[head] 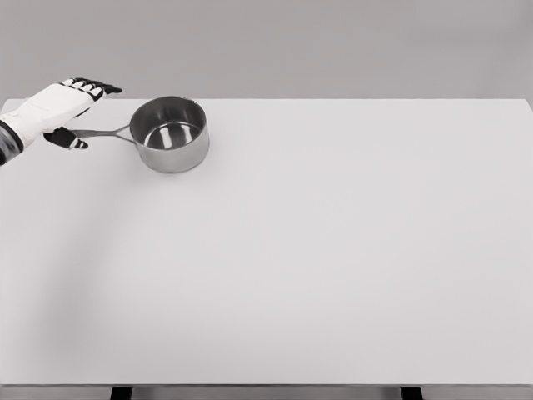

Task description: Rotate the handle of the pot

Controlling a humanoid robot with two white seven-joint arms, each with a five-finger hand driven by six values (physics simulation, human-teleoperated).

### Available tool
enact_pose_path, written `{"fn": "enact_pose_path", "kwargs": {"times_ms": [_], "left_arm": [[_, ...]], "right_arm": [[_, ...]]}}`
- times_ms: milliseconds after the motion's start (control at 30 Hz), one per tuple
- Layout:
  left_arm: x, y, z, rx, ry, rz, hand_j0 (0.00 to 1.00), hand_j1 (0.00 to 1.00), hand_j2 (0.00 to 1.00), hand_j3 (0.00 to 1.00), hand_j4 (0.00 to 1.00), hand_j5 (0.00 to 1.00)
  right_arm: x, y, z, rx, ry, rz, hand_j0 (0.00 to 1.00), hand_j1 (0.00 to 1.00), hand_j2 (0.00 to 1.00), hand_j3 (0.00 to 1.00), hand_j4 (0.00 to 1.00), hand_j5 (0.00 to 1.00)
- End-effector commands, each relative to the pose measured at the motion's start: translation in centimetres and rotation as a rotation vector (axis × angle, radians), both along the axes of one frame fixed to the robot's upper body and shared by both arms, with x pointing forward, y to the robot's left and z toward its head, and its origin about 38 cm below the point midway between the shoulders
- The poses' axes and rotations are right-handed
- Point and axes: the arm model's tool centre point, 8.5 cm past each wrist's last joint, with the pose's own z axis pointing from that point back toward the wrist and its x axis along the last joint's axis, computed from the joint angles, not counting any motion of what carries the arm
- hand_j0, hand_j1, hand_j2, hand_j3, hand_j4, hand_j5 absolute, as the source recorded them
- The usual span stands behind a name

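Observation:
A small steel pot (171,133) stands upright on the white table (316,250) near its far left corner. Its thin handle (104,132) points left. My left hand (82,112) comes in from the left edge and hovers at the tip of the handle, fingers extended above it and the thumb just below it. The fingers are spread and do not clasp the handle. The right arm does not show.
The table's far edge runs just behind the pot and hand, and its left edge lies close to the hand. Two dark table legs (122,392) show under the near edge.

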Motion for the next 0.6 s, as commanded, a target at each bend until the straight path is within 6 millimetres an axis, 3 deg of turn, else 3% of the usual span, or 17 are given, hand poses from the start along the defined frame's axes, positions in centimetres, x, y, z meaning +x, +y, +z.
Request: {"fn": "enact_pose_path", "kwargs": {"times_ms": [0,567], "left_arm": [[-0.01,0.41,-0.34,-0.008,0.011,0.013,1.0,1.0,1.0,1.0,1.0,1.0],[0.65,0.83,0.44,0.004,0.005,0.029,1.0,1.0,1.0,1.0,1.0,1.0]], "right_arm": [[0.0,0.0,0.0,0.0,0.0,-0.002,1.0,1.0,1.0,1.0,1.0,1.0],[0.0,0.0,0.0,0.0,0.0,-0.002,1.0,1.0,1.0,1.0,1.0,1.0]]}}
